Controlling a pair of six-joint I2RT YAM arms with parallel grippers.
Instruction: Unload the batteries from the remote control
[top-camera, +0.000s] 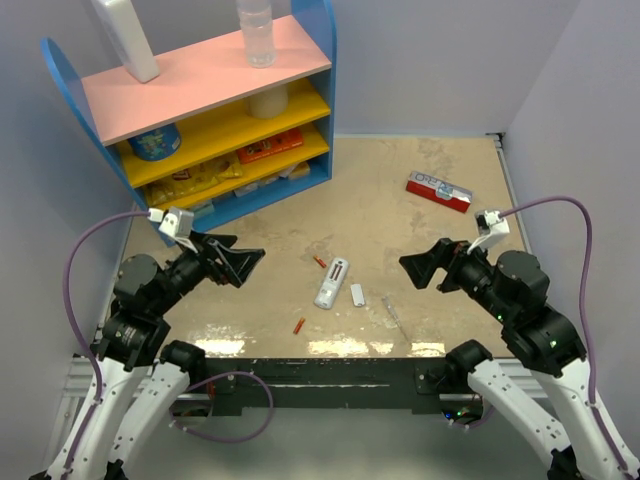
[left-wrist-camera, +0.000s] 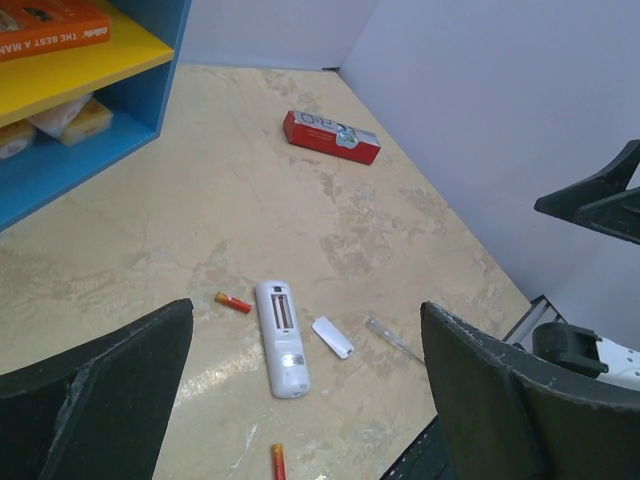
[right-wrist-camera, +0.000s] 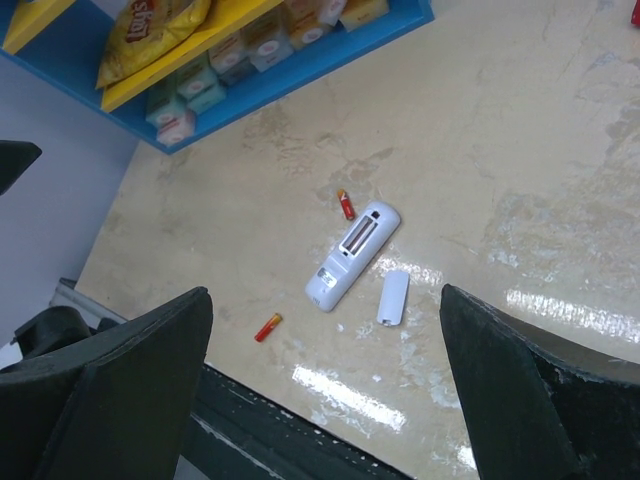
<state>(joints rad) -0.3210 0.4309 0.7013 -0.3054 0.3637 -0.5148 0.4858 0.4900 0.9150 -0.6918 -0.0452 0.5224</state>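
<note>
My left gripper (top-camera: 252, 262) and right gripper (top-camera: 408, 268) gape, empty.
Between them on glossy beige table (top-camera: 420, 215): remote (top-camera: 331, 283), batteries (top-camera: 320, 262); pale walls (top-camera: 450, 60) beyond.

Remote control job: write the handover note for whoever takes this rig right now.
Left fingers: open, empty, above the table to the left of the remote.
Right fingers: open, empty, above the table to its right.
Remote: lies back-up mid-table, its bay uncovered and looking empty.
Cover: flat on the table just right of the remote, not touching it.
Batteries: one by the remote's far end on its left side, the other nearer the front edge.
Done: cover off, both batteries out.
Left: nothing obvious; maybe check the bay up close.
</note>
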